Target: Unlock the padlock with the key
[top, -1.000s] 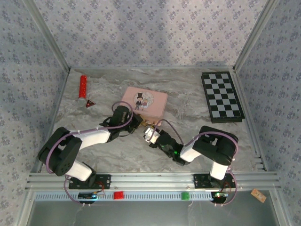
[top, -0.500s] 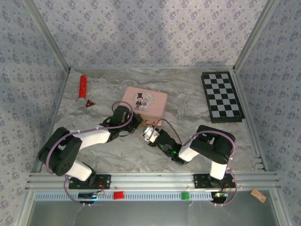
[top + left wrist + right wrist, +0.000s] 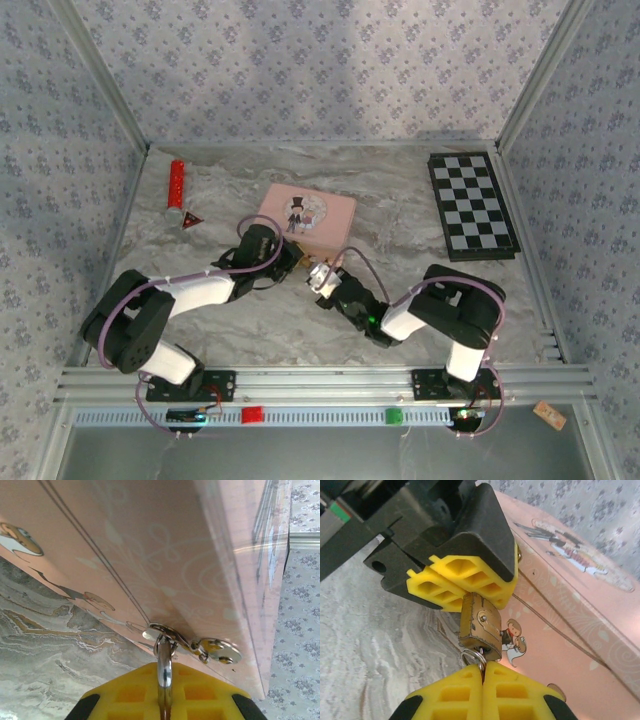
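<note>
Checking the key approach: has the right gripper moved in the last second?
Yes. Seen from above, the right gripper has crept slightly up the frame, toward the near edge of the pink tin, which has not moved.

A pink tin point(image 3: 308, 215) with a cartoon couple lies flat on the marble table point(image 3: 400, 190), just off centre toward 12 o'clock. A chessboard point(image 3: 472, 205) lies at 2 o'clock, by the right wall. At 10 o'clock lies a red tube point(image 3: 176, 184), with a small red triangle point(image 3: 190, 218) just beside it.
</note>
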`<state>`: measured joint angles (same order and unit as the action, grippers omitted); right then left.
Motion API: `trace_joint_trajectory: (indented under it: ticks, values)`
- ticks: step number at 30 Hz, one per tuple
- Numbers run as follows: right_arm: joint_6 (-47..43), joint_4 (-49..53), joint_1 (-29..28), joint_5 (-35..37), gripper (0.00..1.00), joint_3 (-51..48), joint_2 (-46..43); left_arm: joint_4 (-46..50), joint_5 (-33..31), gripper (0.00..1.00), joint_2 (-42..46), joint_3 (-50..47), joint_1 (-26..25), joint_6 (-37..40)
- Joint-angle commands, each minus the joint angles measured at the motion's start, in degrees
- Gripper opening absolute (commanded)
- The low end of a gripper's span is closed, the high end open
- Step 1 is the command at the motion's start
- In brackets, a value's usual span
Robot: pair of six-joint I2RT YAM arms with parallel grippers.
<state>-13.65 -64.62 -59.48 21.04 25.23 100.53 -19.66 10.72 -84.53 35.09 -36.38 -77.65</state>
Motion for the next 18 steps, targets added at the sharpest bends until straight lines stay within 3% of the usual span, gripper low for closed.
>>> trace_joint_trajectory:
  ticks: [1,9,18]
  values:
    - [9.90,4.80,1.92,-4.40,0.00,1.89,-4.31,-6.82,2.43,0.01,0.88,1.78,-0.88,0.78]
    - [27.02,11.79,4.64,-14.45,0.00,3.18,-6.79,-8.32,2.96,0.01,-0.19,1.82,-0.88,1.01]
    - [46.33,4.73,10.12,-24.22,0.00,1.81,-2.31,-10.44,3.50,0.04,-2.01,1.65,-0.90,0.92]
